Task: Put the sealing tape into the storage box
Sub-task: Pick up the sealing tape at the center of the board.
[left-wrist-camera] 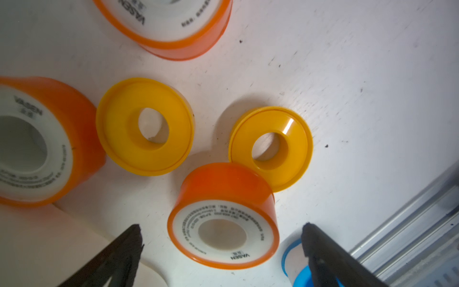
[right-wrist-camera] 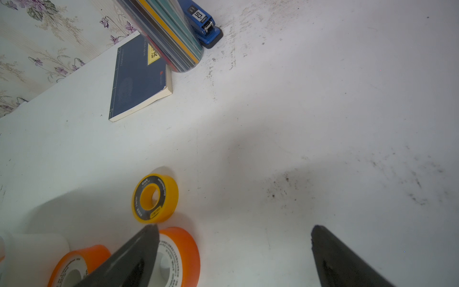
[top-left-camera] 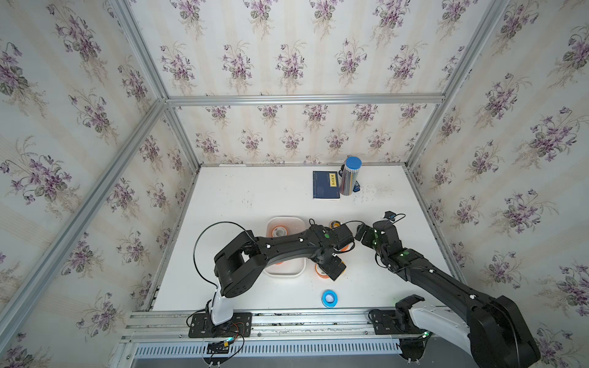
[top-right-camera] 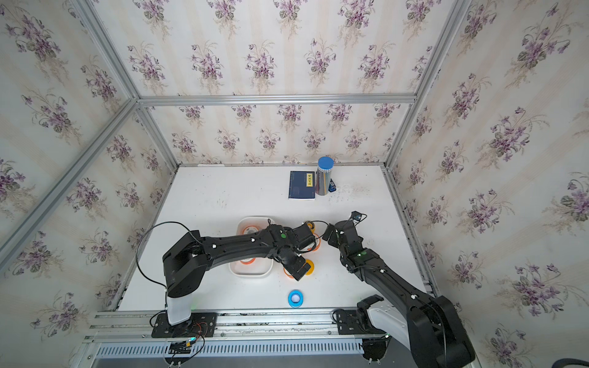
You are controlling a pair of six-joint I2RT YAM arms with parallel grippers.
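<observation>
The white storage box sits at mid-table with an orange sealing tape spool inside; my left arm crosses over it. To its right my left gripper stands open, its fingers either side of an orange spool without touching it. Two yellow spools and more orange ones lie close by. A blue spool lies nearer the front. My right gripper is open over bare table, one finger beside an orange spool, with a yellow spool just beyond.
A dark blue booklet, a tall silvery cylinder with a blue cap and a blue stapler stand at the back. Aluminium rails run along the front edge. The two wrists are close together in both top views.
</observation>
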